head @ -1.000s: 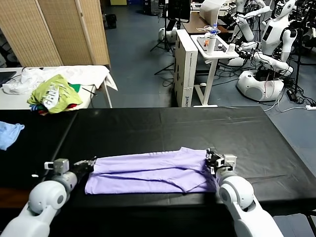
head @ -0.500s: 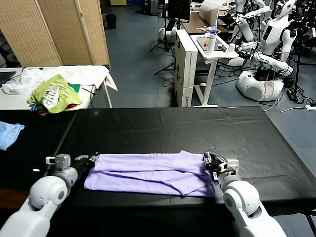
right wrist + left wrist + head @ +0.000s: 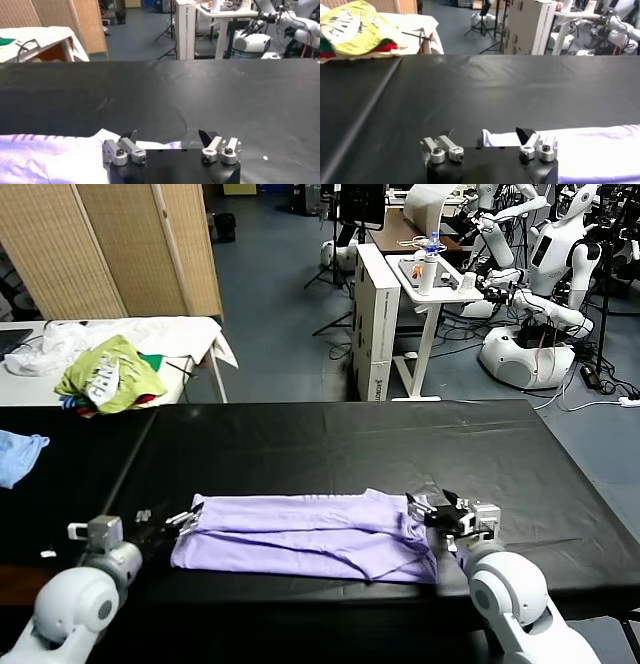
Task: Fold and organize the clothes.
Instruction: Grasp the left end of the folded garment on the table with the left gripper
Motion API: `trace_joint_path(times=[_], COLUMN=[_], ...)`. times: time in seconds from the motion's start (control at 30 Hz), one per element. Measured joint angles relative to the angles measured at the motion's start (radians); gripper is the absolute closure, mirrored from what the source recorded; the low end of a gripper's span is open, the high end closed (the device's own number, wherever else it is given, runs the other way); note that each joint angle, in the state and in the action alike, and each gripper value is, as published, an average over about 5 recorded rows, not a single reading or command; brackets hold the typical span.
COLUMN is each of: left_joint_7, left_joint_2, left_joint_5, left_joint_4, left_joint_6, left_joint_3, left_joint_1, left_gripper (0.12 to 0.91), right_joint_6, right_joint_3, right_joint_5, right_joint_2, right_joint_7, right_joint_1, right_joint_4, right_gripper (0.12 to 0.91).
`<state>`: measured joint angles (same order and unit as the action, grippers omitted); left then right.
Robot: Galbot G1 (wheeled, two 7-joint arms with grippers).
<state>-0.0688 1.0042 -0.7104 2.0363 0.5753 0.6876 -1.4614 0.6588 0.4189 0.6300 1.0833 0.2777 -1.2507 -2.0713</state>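
The pale lavender T-shirt [image 3: 300, 534] lies flat on the black table [image 3: 330, 439] as a long folded strip, plain side up. My left gripper [image 3: 172, 521] is open just off the strip's left end. In the left wrist view the shirt's edge [image 3: 600, 150] lies between and beyond the spread jaws of the left gripper [image 3: 485, 135]. My right gripper [image 3: 432, 512] is open at the strip's right end. In the right wrist view the cloth [image 3: 50, 157] reaches in between the spread jaws of the right gripper [image 3: 167, 136]. Neither gripper holds anything.
A yellow-green garment [image 3: 105, 374] lies in a heap on a white table at the back left, also in the left wrist view [image 3: 355, 25]. A small light-blue cloth [image 3: 20, 454] lies at the table's left edge. Other robots and a white stand [image 3: 430, 279] are behind the table.
Both grippers have opened, let go of the shirt's ends and drawn back slightly outward. The shirt has settled flat on the table.
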Motion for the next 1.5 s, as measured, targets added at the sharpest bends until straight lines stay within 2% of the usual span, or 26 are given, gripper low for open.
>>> trace_joint_path(times=[0.3,0.97,1.0,1.1,1.23,1.33,1.43,1.5], left_joint_7=[0.015,0.034,0.035,0.037,0.042,0.048,0.054,0.056], left_joint_2=[0.03,0.074,0.077,0.086,0.095,0.1,0.102,0.102], left_joint_5=[-0.036,0.037,0.041,0.055,0.075,0.089,0.098,0.098], left_joint_4=[-0.028,-0.057,-0.058,-0.056,-0.048,-0.041,-0.032,-0.03], left_joint_6=[-0.026,-0.046,-0.048,-0.054,-0.059,-0.061,-0.062,-0.062], left_joint_3=[0.036,0.012,0.011,0.005,-0.002,-0.006,-0.008,-0.008], left_joint_1=[-0.028,-0.045,-0.045,-0.048,-0.054,-0.06,-0.067,-0.069], left_gripper=[0.123,0.132,0.15,0.275,0.534,0.697,0.803,0.839], right_joint_6=[0.0,-0.024,-0.029,-0.036,-0.038,-0.038,-0.038,-0.04], right_joint_3=[0.01,0.041,0.042,0.044,0.043,0.041,0.037,0.036], right_joint_5=[-0.01,-0.009,-0.009,-0.009,-0.01,-0.01,-0.011,-0.011], right_joint_2=[0.003,0.001,0.002,0.003,0.003,0.004,0.004,0.004], right_joint_7=[-0.004,-0.01,-0.01,-0.011,-0.015,-0.016,-0.018,-0.021], right_joint_1=[-0.036,-0.076,-0.076,-0.076,-0.072,-0.065,-0.059,-0.059], right_joint_4=[-0.028,-0.068,-0.068,-0.065,-0.061,-0.058,-0.055,-0.056], right_gripper=[0.118,0.118,0.118,0.118,0.118,0.118,0.118,0.118])
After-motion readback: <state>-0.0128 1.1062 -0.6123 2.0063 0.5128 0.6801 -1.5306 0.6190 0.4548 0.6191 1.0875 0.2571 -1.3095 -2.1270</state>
